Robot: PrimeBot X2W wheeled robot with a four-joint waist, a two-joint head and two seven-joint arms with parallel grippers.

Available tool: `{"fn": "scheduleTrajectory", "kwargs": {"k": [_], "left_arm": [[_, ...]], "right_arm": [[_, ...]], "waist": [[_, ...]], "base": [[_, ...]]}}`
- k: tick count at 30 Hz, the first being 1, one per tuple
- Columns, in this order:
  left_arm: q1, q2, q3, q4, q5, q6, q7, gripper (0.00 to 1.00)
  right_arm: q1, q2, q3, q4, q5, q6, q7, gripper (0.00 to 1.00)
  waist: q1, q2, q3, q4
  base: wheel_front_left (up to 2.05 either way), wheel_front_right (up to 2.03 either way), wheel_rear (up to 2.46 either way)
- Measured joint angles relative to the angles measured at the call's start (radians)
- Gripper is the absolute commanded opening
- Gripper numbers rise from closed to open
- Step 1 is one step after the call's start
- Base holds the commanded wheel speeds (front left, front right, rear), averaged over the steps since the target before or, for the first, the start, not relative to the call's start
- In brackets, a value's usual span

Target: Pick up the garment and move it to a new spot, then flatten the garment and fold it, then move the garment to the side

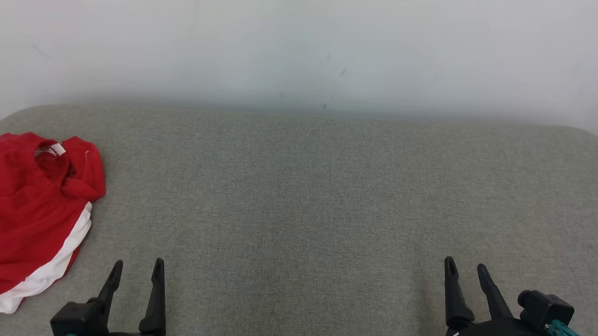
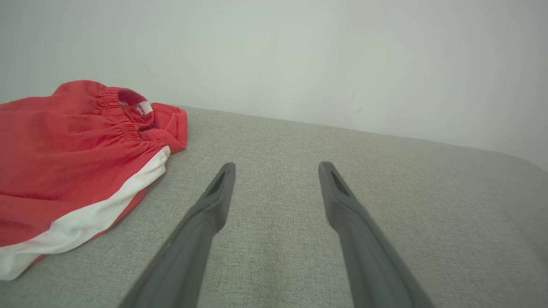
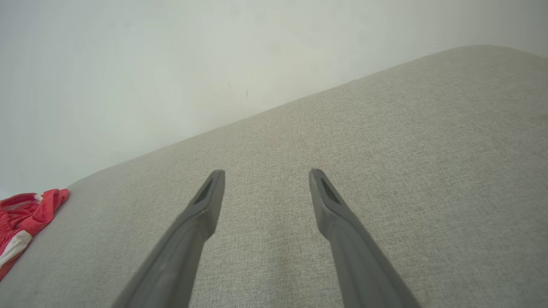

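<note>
Nearest the camera, at the lower left of the head view, the left gripper point(image 1: 138, 263) rests with its two dark fingers spread apart and nothing between them; its own wrist view confirms bare fabric in the gap. At the lower right, the right gripper point(image 1: 466, 265) stands likewise open and empty, fingers pointing up the view, with a teal connector point(image 1: 566, 335) at its base. Both grippers lie over a grey woven surface point(image 1: 297, 199) with rounded far corners. The garment point(image 1: 20, 218), red with a white side stripe point(image 1: 48, 272), lies crumpled at the left edge of this surface, just beside the left gripper but not touching it, and well apart from the right gripper. Its gathered elastic waistband, bearing a small white label point(image 1: 57, 149), is turned toward the far side; the piece appears to be a pair of shorts, though its bunched lie and the frame edge cutting it off leave this uncertain. Beyond the surface's far edge rises a plain pale wall point(image 1: 306, 44) with a few faint marks.
</note>
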Motion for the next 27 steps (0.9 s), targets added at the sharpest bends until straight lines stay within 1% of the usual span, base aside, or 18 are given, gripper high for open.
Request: {"fn": "scheduleTrajectory", "kwargs": {"k": [6,11,14,18,27], "left_arm": [[0.0,0.009,-0.009,0.017,0.045,0.008,-0.014,1.0],[-0.002,0.009,-0.006,0.052,0.054,-0.002,-0.025,1.0],[-0.003,0.001,0.006,0.085,0.053,-0.006,-0.034,1.0],[-0.014,-0.006,0.016,0.096,0.061,-0.007,-0.041,1.0],[-0.023,-0.017,0.022,0.1,0.12,-0.016,-0.061,1.0]], "right_arm": [[0.017,0.0,0.005,-0.034,-0.065,0.0,0.012,1.0],[0.025,-0.001,0.003,-0.056,-0.109,0.0,0.014,1.0],[0.035,0.0,0.003,-0.065,-0.129,0.0,0.014,1.0],[0.038,-0.001,0.0,-0.068,-0.155,0.0,0.013,1.0],[0.04,-0.001,-0.002,-0.072,-0.224,0.0,0.004,1.0]], "waist": [[0.0,0.0,-0.001,0.001],[0.0,0.0,-0.001,0.003],[0.0,0.0,0.0,0.003],[0.0,0.0,0.002,0.001],[0.0,0.0,0.008,-0.002]], "base": [[0.0,0.0,0.0],[0.0,0.0,0.0],[0.0,0.0,0.0],[0.0,0.0,0.0],[0.0,0.0,0.0]]}}
